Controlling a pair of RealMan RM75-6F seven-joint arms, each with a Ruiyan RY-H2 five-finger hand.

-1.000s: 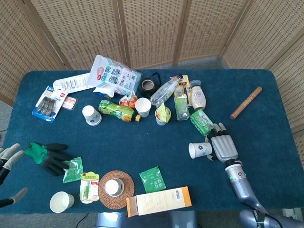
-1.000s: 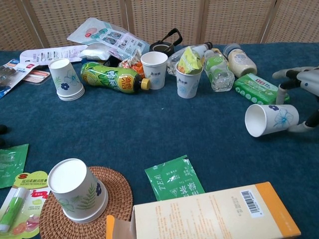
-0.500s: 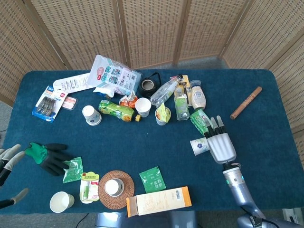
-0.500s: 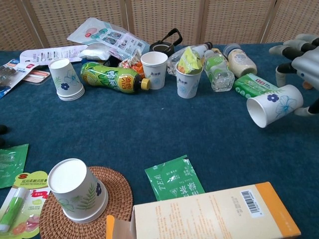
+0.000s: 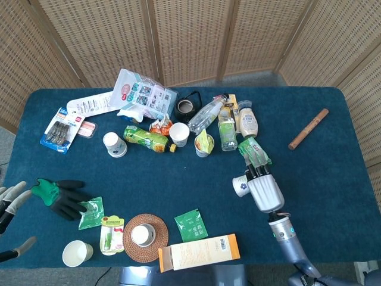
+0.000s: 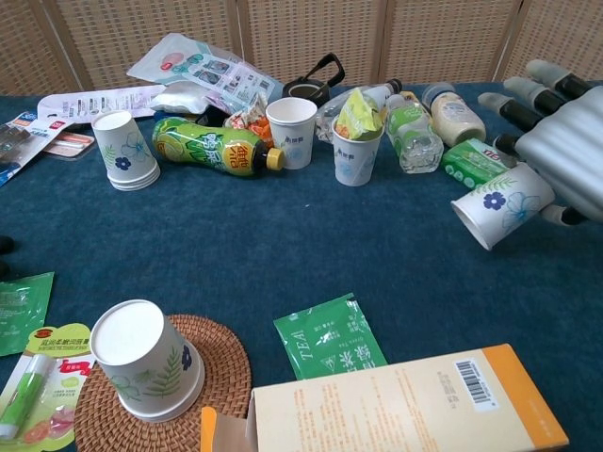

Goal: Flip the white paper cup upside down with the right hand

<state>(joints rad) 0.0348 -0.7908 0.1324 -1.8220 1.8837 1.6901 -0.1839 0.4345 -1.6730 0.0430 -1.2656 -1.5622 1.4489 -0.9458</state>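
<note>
The white paper cup (image 5: 240, 186) (image 6: 494, 210) with a blue flower print is tilted, its mouth pointing down and to the left, just above the blue cloth. My right hand (image 5: 262, 189) (image 6: 560, 149) grips it from the right and above, back of the hand turned up, three fingers stretched past the cup. Part of the cup's base is hidden under the hand. My left hand (image 5: 9, 200) lies at the table's left edge, fingers apart, holding nothing.
A green wipes pack (image 5: 255, 151) lies just behind the right hand, with bottles (image 5: 226, 130) and cups (image 5: 203, 145) beyond it. A tea sachet (image 5: 191, 224) and an orange box (image 5: 199, 252) sit front centre, a woven coaster (image 5: 156, 247) bearing an upturned cup left of them. A wooden rod (image 5: 308, 128) lies far right.
My right hand has rolled palm-down and shifted left with the cup. The cup went from lying on its side, mouth facing left, to tilting mouth-down.
</note>
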